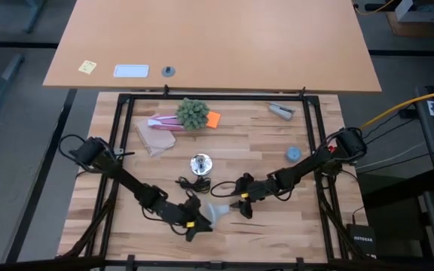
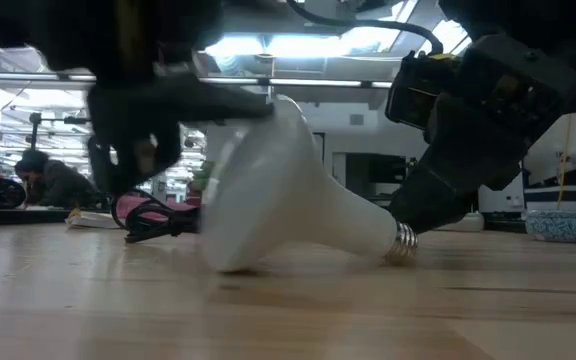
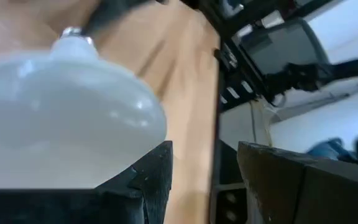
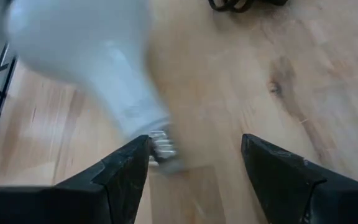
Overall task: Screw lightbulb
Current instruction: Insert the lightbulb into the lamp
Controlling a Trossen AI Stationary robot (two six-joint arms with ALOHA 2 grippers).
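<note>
**Bulb lying on the counter, both arms at it**

The bulb (image 1: 218, 213) lies on its side on the counter (image 1: 277, 150), near the front edge, dome toward the left arm and metal base toward the right arm. In the low view its dome rim and its base (image 2: 401, 243) both rest on the wood.

The left gripper (image 1: 196, 224) is at the dome; the left wrist view shows the dome against one finger (image 3: 148, 180), the other finger standing apart, so the fingers are parted and I cannot tell that they grip anything. The right gripper (image 1: 241, 202) is at the base end, fingers spread wide, with the base between them, just beside one finger (image 4: 123, 174).

The socket (image 1: 200, 162) sits well apart, farther back on the counter, with its black cord (image 1: 193, 183) coiled in front.

To do the pickup well, the right fingers should centre over the neck just above the threads, close gently on the cone, and lift without rolling the bulb. The left arm can steady the dome meanwhile. Frosted glass is slick, so a slow, square squeeze looks safest.
</note>
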